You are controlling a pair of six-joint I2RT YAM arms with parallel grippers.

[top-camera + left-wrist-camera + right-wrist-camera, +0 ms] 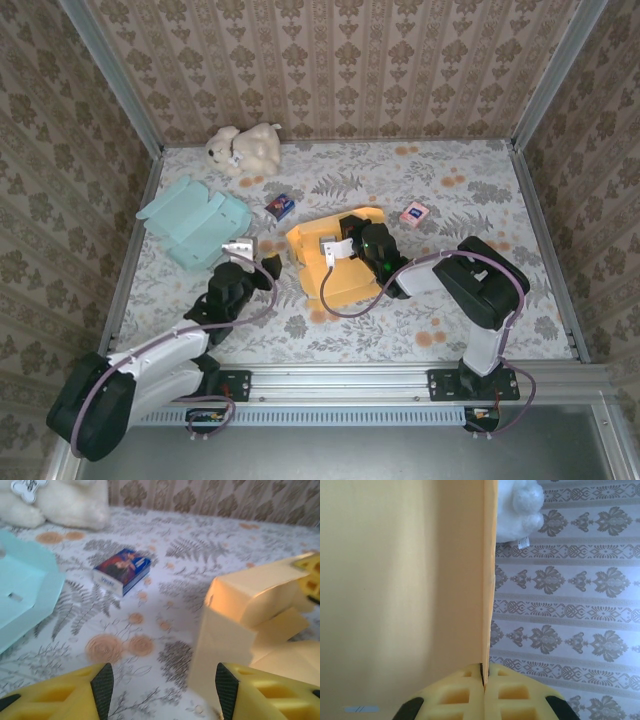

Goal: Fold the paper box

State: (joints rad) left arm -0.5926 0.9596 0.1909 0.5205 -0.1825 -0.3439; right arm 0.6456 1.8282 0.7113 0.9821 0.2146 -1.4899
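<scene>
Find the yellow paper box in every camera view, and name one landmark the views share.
Top external: yellow paper box at the picture's centre.
Left wrist: right side, partly folded upright.
Right wrist: its panel covers the left half, edge pinched in the right gripper.
Shared landmark: white plush toy, upper left in top external and left wrist, top centre in right wrist.

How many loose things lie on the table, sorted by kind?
Paper boxes: 2, the yellow box and the pale blue box
Soft toy: 1
Small packs: 2, the blue pack and the pink pack
Total: 5
</scene>
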